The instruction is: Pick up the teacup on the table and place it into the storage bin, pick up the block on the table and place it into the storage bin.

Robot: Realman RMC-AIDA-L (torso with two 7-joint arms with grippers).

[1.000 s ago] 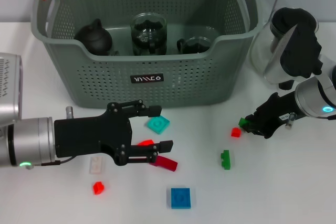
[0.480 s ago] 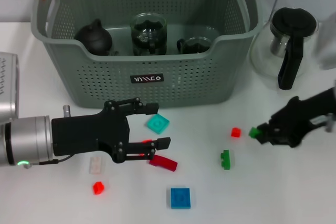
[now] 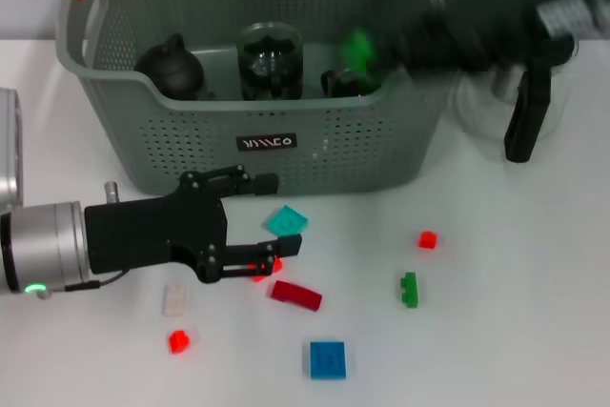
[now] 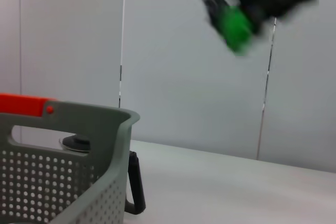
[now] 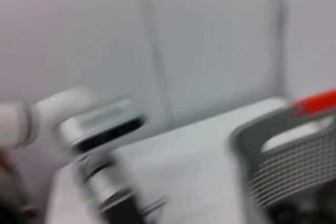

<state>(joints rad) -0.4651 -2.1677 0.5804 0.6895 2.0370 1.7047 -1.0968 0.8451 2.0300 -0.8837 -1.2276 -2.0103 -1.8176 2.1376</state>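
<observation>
- Grey-green perforated plastic storage bin (image 3: 315, 154): orange-red handles, black label with white lettering.
- White bench (image 3: 515, 312).
- Square plastic block (image 3: 327, 359): blue.
- Small plastic block (image 3: 428, 240): red.
- Black right claw (image 3: 381, 50): green block (image 3: 357, 48).

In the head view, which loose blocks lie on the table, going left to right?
White block, small red block, another small red block, teal block, dark red bar, blue square, green block, red cube.
</observation>
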